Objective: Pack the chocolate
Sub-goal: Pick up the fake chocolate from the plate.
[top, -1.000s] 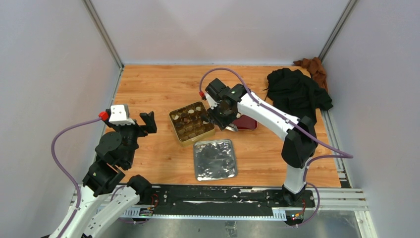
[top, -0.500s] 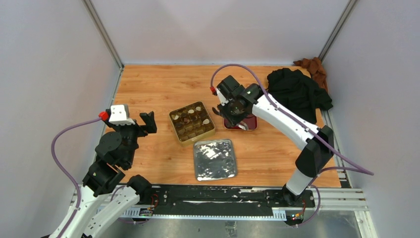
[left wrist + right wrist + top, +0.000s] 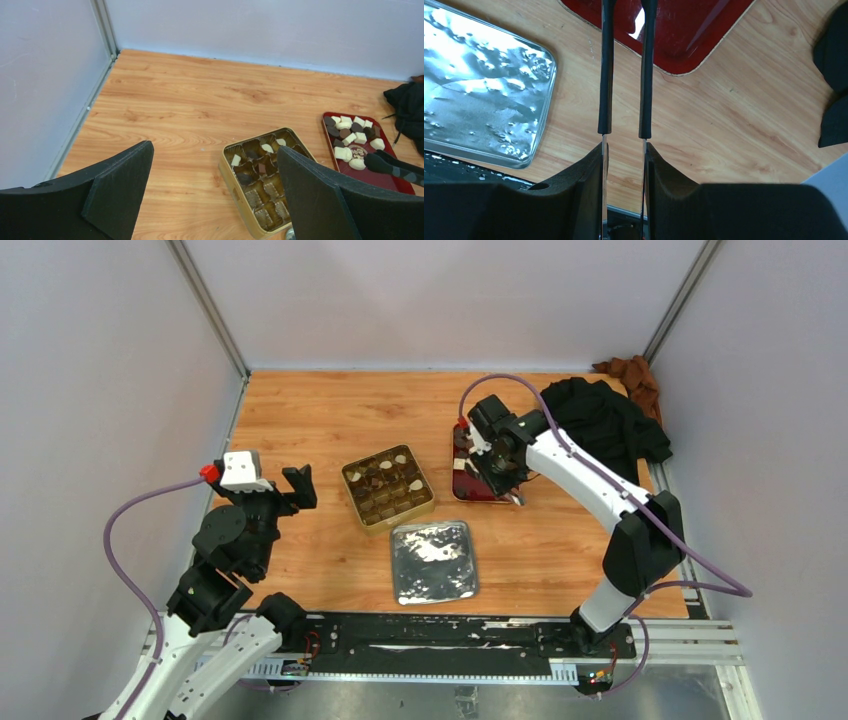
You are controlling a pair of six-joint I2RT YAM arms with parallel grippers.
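Cream-white and dark brown chocolate pieces lie heaped at the far end of a red tray. A few more chocolate pieces sit in the far compartments of the gold tin. My right gripper hovers over the red tray, shut on a pair of metal tongs with black-sleeved arms. The tong tips hang just above the tray's chocolates and show nothing between them. My left gripper is raised at the table's left, open and empty, left of the tin.
A silver foil-lined lid lies in front of the tin, also seen in the right wrist view as the lid. A black cloth and a brown cloth are bunched in the back right corner. Walls enclose three sides.
My right arm has swung right with the tongs, from over the gold tin to over the red tray. The left arm has not moved.
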